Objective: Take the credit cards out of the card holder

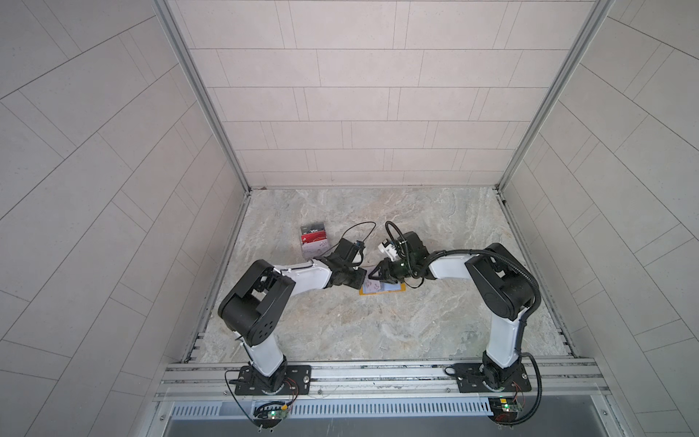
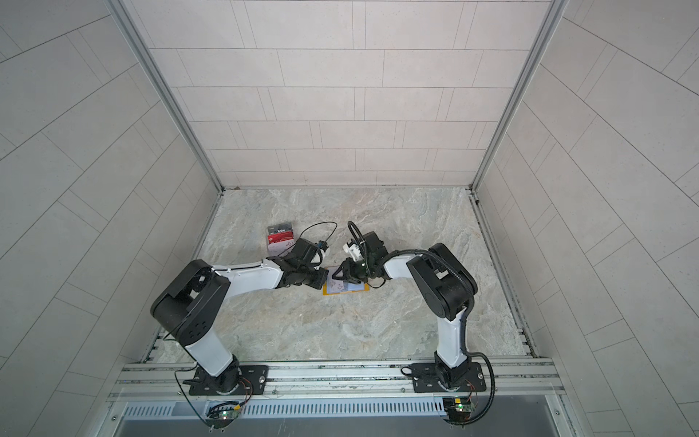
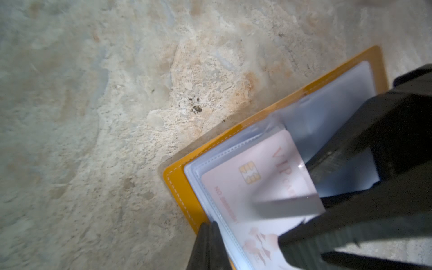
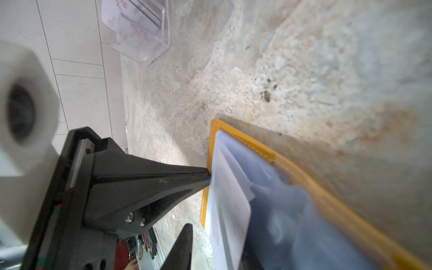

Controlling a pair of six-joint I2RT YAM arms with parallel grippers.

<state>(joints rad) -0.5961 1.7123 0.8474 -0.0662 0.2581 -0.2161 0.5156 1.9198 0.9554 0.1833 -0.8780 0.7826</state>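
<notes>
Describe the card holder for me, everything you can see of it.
The card holder lies open and flat on the marble table, a mustard-yellow stitched cover with bluish clear sleeves. A white card lettered VIP shows among the top sleeves. The shut left gripper presses its edge; the jaws of the right gripper straddle the sleeves, grip unclear.

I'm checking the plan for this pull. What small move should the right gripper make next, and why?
Probably close the right gripper on the white card and slide it out of the clear sleeve. The shut left gripper presses on the edge of the yellow card holder, pinning it, and the right jaws sit at the card's edge, though a firm pinch isn't visible.
</notes>
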